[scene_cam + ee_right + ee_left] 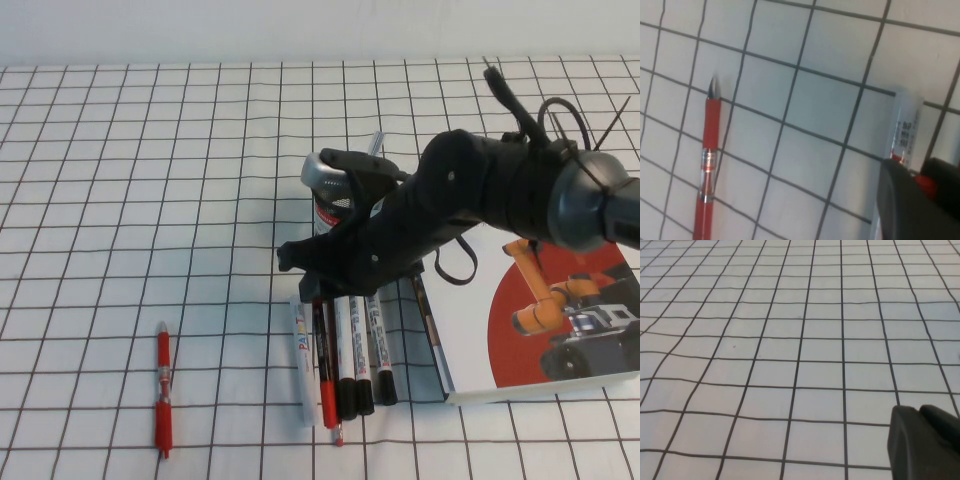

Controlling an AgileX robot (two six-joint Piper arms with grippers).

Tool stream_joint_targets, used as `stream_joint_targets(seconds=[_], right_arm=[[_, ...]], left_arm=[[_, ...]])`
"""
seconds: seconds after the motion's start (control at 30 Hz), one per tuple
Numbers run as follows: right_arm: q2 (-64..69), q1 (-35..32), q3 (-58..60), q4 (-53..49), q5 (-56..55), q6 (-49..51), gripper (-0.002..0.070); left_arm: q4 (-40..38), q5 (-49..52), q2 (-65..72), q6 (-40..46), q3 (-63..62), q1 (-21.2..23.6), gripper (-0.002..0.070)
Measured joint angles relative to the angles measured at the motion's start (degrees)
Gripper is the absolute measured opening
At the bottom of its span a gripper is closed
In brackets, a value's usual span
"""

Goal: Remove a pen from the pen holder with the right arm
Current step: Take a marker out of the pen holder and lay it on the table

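Now — red pen point(327, 398): 2 | right gripper point(306, 280) holds one | left gripper point(923, 442) aside

Pen holder point(330, 185) of black metal mesh; tablecloth point(150, 200) matt, smooth; book point(560, 330) cover glossy paper; red pen point(326, 395) in the right gripper point(303, 275) shiny plastic

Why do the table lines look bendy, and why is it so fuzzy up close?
High view: even light; right hand over the row of pens, soft shadow beside the loose red pen. Right wrist view: blurry, that hand a dark smudge gripping a second red pen. Left wrist view: lines bow, maybe wrinkled cloth or lens; left hand blurred in one corner.
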Motion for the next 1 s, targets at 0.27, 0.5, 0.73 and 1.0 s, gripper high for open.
stream_joint_targets(seconds=[0.27,0.5,0.73,1.0], right_arm=[[4.52,0.0,-2.32,2.18,-1.25,0.0,0.0052],[6.16,0.0,-2.44,2.18,-2.17,0.0,0.0052],[6.73,0.0,-2.44,2.05,-4.08,0.0,0.0051],[7.21,0.0,-2.44,1.97,-5.47,0.0,0.0149]], left_arm=[[0.0,0.0,0.0,0.0,0.0,0.0,-0.0003],[0.0,0.0,0.0,0.0,0.0,0.0,-0.0003],[0.0,0.0,0.0,0.0,0.0,0.0,-0.0003],[0.0,0.0,0.0,0.0,0.0,0.0,-0.0003]])
